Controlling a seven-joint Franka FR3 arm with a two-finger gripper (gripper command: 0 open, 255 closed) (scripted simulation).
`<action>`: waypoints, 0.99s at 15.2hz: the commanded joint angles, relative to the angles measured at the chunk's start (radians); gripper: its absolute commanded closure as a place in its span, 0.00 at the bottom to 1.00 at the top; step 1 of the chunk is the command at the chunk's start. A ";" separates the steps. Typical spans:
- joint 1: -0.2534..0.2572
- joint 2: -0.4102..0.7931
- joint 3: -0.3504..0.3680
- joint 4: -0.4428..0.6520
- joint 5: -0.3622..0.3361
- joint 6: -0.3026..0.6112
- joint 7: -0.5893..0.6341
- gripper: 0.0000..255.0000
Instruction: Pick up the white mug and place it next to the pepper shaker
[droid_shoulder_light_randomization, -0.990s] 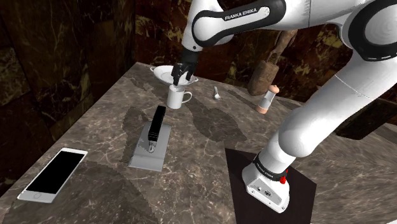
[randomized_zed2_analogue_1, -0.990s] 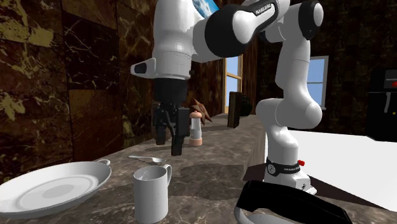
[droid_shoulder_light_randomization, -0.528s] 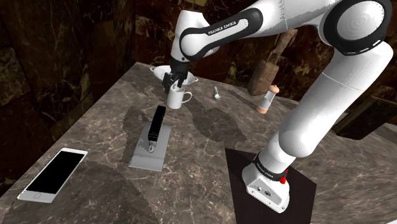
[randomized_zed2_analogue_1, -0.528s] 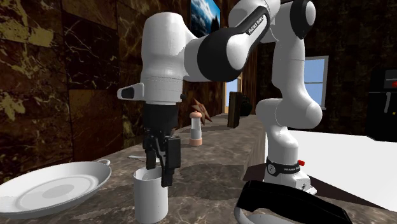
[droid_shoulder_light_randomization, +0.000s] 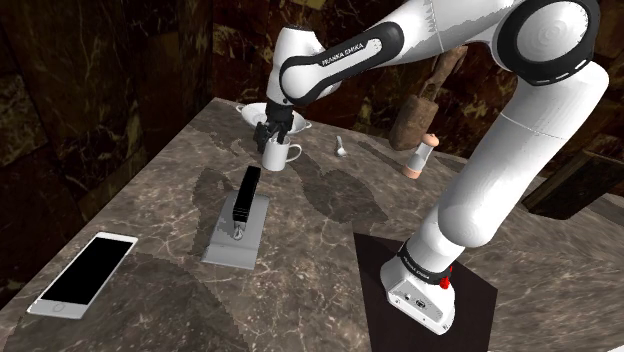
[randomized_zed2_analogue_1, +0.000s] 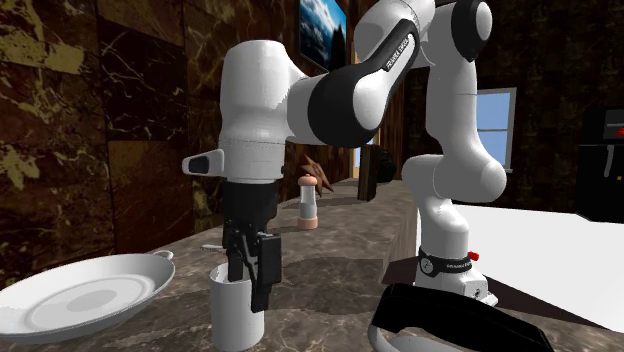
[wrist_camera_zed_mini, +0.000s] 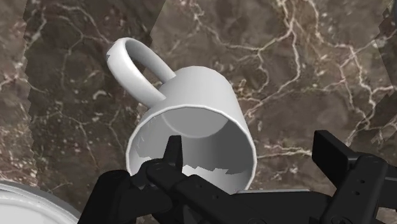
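The dark marbled bench (droid_shoulder_light_randomization: 150, 190) carries all items. The white arm (droid_shoulder_light_randomization: 520, 140) rises from its stand (droid_shoulder_light_randomization: 375, 285) and reaches toward the shoulder view's upper left. A white plate (randomized_zed2_analogue_1: 80, 295) lies at the far end of the bench. A phone (droid_shoulder_light_randomization: 82, 272) lies flat near the shoulder view's lower left, and a grey board (droid_shoulder_light_randomization: 238, 238) lies between the phone and the mug.

The white mug (wrist_camera_zed_mini: 194, 118) stands upright on the bench, just beside the plate, with its handle toward the shoulder view's right. The gripper (wrist_camera_zed_mini: 251, 162) is positioned at the mug's rim. The fingers (wrist_camera_zed_mini: 172, 156) stand apart: one is inside the mug and the other is outside its wall, with a gap visible between that outer finger and the wall. The pepper shaker (droid_shoulder_light_randomization: 420, 157) stands well apart from the mug. A spoon (droid_shoulder_light_randomization: 341, 149) lies between them.
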 joint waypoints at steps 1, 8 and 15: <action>0.000 0.000 0.000 0.000 0.000 0.001 0.000 0.00; 0.000 0.000 0.000 0.000 0.000 0.000 0.000 1.00; 0.000 -0.015 0.000 0.011 0.003 -0.026 -0.003 1.00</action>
